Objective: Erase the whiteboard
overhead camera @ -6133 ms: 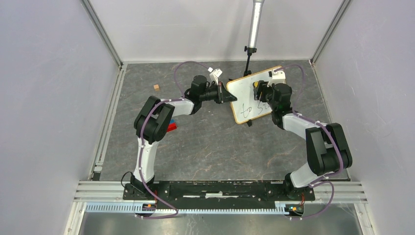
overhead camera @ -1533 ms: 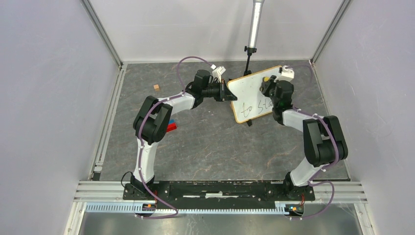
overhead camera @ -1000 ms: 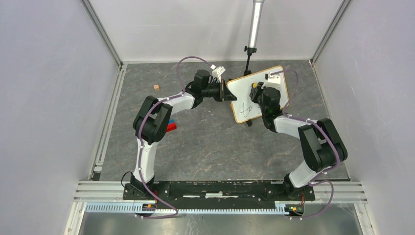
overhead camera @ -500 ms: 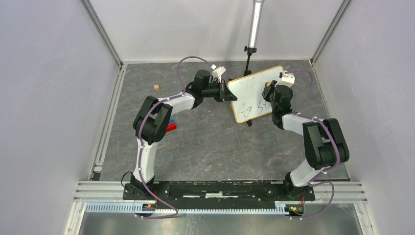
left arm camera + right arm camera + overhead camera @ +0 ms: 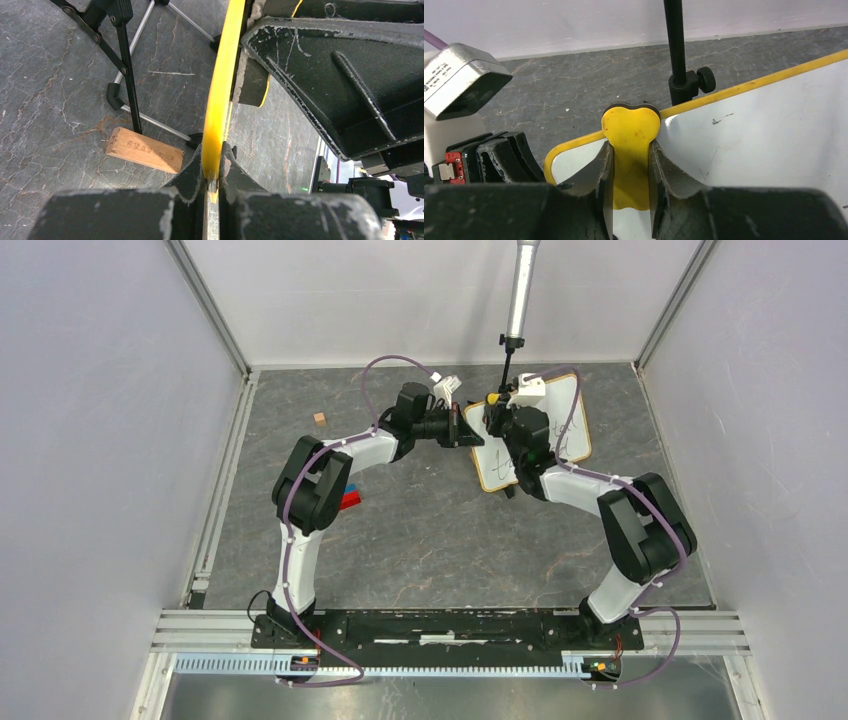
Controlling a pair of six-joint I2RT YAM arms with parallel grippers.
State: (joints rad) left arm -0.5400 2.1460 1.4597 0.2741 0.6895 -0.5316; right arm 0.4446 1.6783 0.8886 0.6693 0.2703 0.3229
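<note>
The whiteboard [image 5: 568,412] stands tilted at the back right of the table, with a thin yellowish frame. Dark handwriting shows on its lower part, partly hidden by my right arm. My left gripper [image 5: 466,433] is shut on the board's left edge; in the left wrist view the jaws [image 5: 212,176] clamp the yellow frame [image 5: 225,65]. My right gripper [image 5: 496,406] is shut on a yellow eraser [image 5: 630,129] and presses it at the board's top left corner. The white surface [image 5: 764,130] there is clean.
A tripod pole [image 5: 518,300] stands just behind the board, with its legs [image 5: 127,65] close to it. A wooden block [image 5: 144,150] lies by the legs. A small wooden cube [image 5: 320,418] and red and blue blocks [image 5: 350,500] lie to the left.
My right gripper has swept the eraser from the board's right side leftward to its top left corner. The left gripper keeps the same hold on the board's edge.
</note>
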